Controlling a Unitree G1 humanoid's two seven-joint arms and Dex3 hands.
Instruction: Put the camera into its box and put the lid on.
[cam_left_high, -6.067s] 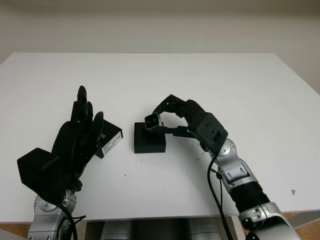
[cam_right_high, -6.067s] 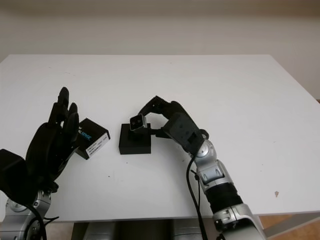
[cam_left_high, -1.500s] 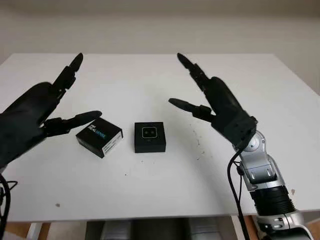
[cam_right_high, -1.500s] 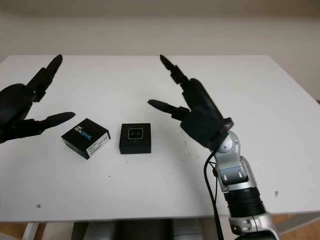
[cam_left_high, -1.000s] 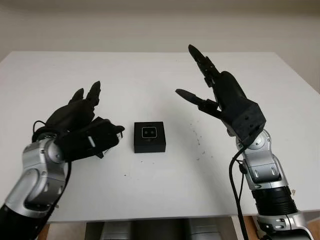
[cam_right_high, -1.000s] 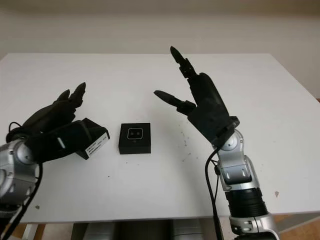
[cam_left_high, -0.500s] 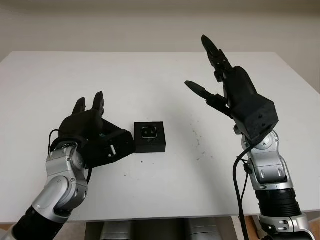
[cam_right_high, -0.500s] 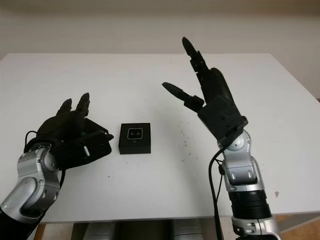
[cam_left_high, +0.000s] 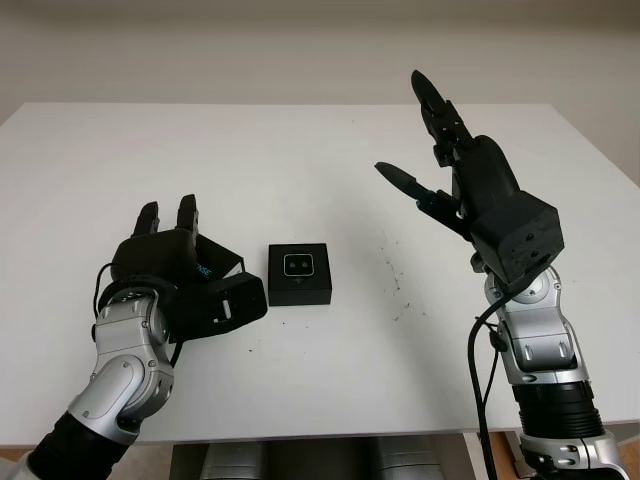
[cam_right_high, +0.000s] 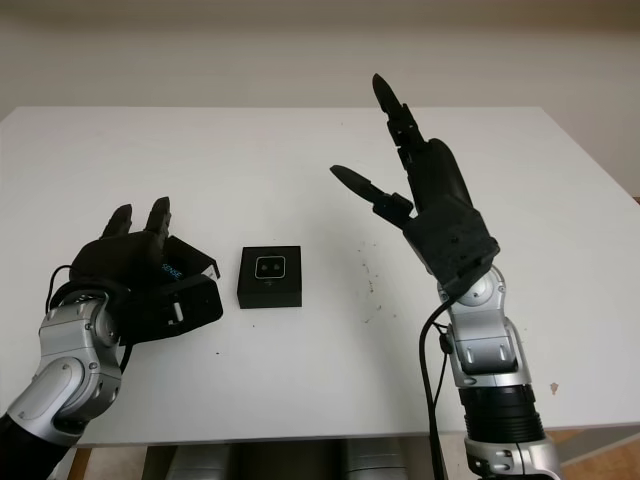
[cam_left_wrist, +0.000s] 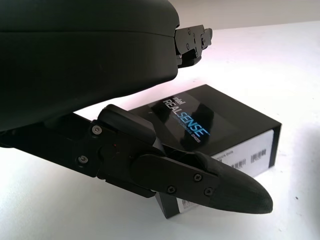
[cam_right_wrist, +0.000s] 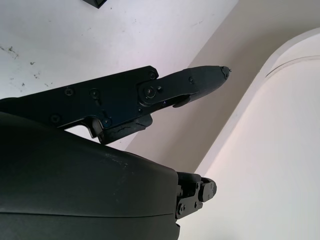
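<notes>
Since a second ago, the left hand (cam_left_high: 185, 285) has moved down, still open, to the black printed cardboard lid (cam_left_wrist: 220, 130). Beside it, the small silver camera (cam_left_high: 299, 265) sits in its black square box (cam_left_high: 300, 290). The open right hand (cam_left_high: 470, 195) hovers above. A loose grip could drop the lid.

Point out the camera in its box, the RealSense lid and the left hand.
camera (cam_left_high: 299, 264), left eye view, its front face.
lid (cam_left_wrist: 200, 120), left wrist view, printed top.
left hand (cam_left_high: 185, 280), left eye view, its back.

Head stereo pair overlooks the table (cam_left_high: 300, 160); wrist cameras hug their hands.
</notes>
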